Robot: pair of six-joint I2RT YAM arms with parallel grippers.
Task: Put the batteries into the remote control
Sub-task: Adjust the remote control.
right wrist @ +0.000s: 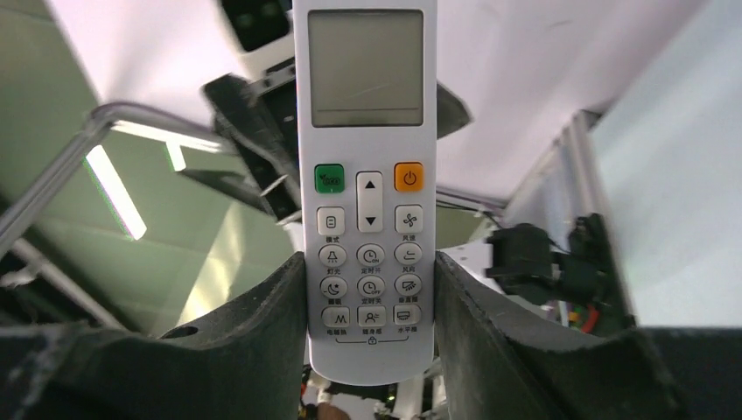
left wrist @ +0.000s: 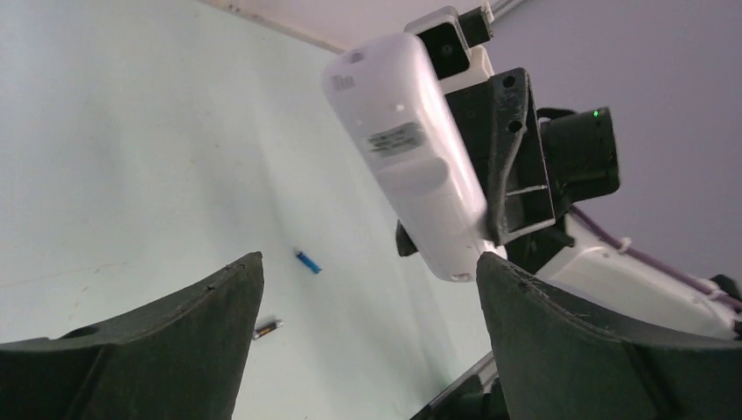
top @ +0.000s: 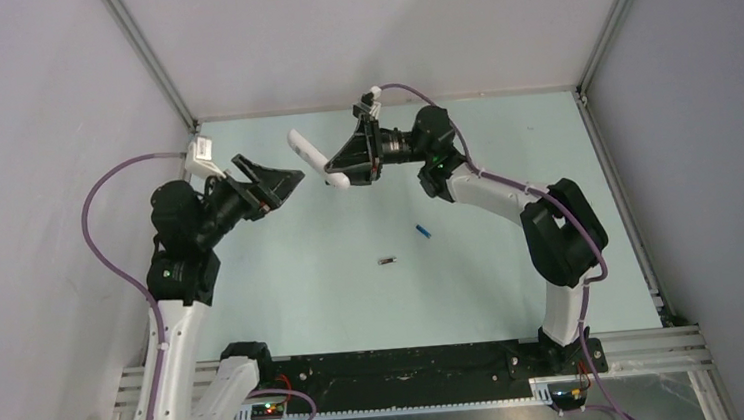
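1. The left fingers [top: 276,182] [left wrist: 201,324] stood wide apart over the far left part of the worktop [top: 285,307], holding nothing and pointing right toward the remote.
2. The remote [top: 312,160] [left wrist: 411,157] [right wrist: 366,175] hung in the air above the far middle of the worktop, tilted, just beside the left fingers but not touching them. Its plain white back, with a small grey label [left wrist: 395,138], faced the left wrist camera. Its front faced the right wrist camera and showed a pale display [right wrist: 366,68] above a green button [right wrist: 330,178], an orange button [right wrist: 408,177] and rows of small white keys.
3. The right fingers [top: 350,167] [right wrist: 254,341] were clamped on the lower end of the remote, one finger against each long side, at the level of the bottom rows of keys.
4. The dark battery [top: 387,261] [left wrist: 268,328] lay flat on the worktop near its middle, well apart from both arms.
5. The blue battery [top: 423,231] [left wrist: 307,262] lay flat near it, a little farther back and to the right, not touching it.
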